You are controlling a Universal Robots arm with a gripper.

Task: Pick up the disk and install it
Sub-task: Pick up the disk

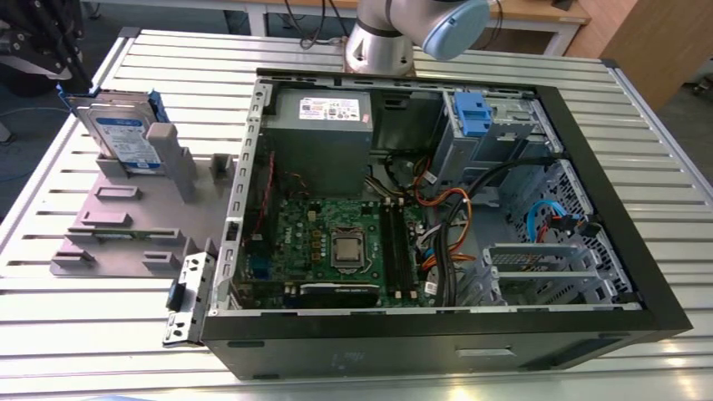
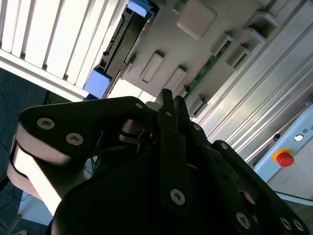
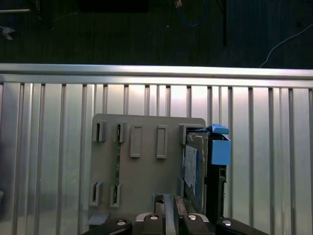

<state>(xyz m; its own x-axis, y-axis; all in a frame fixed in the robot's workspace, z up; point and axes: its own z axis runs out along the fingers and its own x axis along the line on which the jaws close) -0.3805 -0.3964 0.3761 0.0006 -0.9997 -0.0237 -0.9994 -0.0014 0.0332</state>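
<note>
In both wrist views the black end effector (image 2: pixel 172 100) (image 3: pixel 172 205) hangs above the table (image 3: pixel 49 147) with its two fingers drawn together and nothing between them. Below it lies the grey plastic slotted holder (image 3: pixel 146 171), flat on the aluminium slats, with a thin green circuit strip (image 2: pixel 208 68) seated in one of its slots. The disk (image 3: pixel 193 166) stands on edge in a slot along one side of that holder, its white-and-blue label facing the holder's middle and its blue caddy rails showing at either end; the end effector is apart from it, not touching. In the exterior view the disk (image 1: pixel 120 134) sits at the far corner of the holder (image 1: pixel 134 217), towards the exterior view's left of the open computer case (image 1: pixel 446 351). Inside the case lie the motherboard (image 1: pixel 334 242) and, farther back, a blue bracket (image 1: pixel 472 113) on the grey drive bay. Behind the case rises the robot arm (image 1: pixel 390 33)
</note>
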